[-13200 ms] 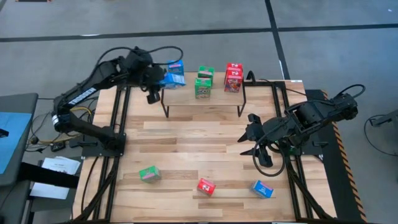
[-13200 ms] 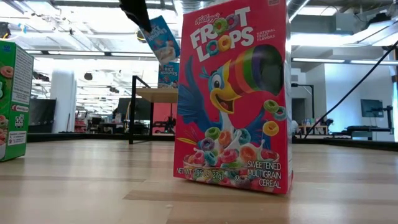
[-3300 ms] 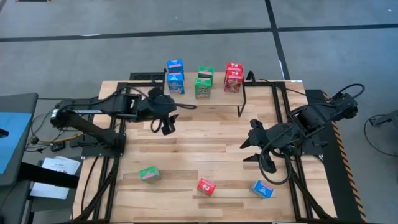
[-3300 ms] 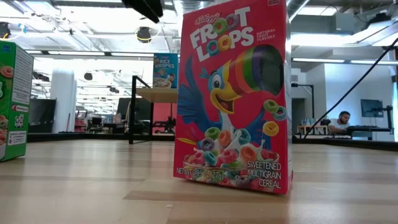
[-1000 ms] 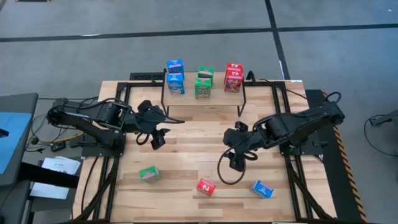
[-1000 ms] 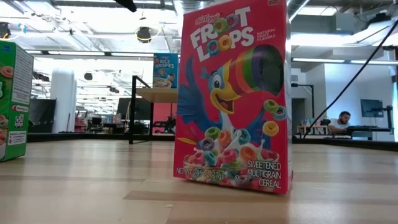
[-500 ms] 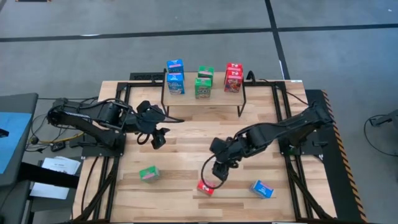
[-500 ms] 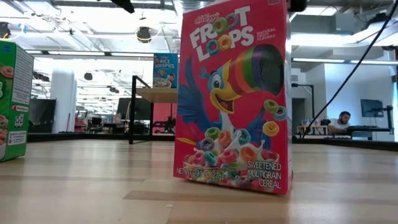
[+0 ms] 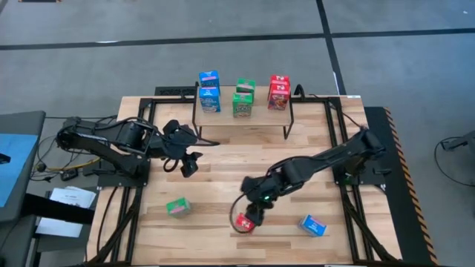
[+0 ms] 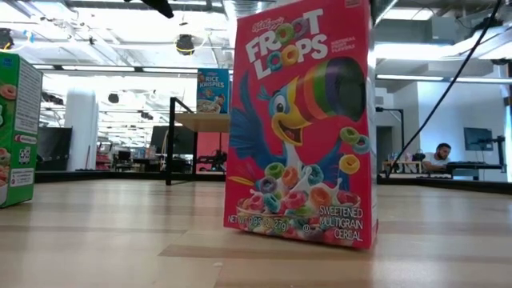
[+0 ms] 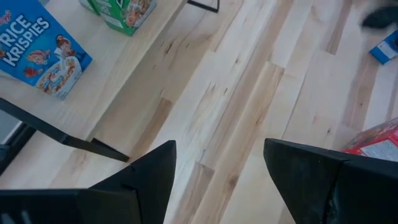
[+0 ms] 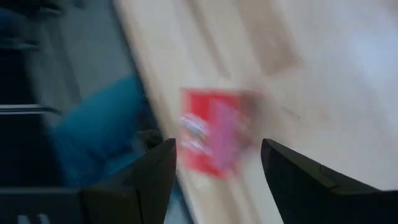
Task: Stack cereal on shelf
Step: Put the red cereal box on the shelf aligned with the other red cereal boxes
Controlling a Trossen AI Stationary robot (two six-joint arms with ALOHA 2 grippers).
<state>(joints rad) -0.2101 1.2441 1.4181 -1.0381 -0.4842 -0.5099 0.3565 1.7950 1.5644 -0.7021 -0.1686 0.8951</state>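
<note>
Right gripper (image 9: 251, 216) is hanging wide open just above the red cereal box (image 9: 243, 222) near your table's front edge. You are lining up a grasp: centre both fingers across its narrow sides before closing. Left gripper (image 9: 187, 156) is waiting open below the shelf (image 9: 260, 119).

Nine cereal boxes in all. Six sit stacked in pairs on one shelf (image 9: 260, 113) at top centre: two blue (image 9: 209, 92), two green (image 9: 243, 99), two red (image 9: 278, 93). Three lie singly along the table's lower edge: green (image 9: 177, 208), red (image 9: 243, 222), blue (image 9: 312, 225). Two robot arms.
</note>
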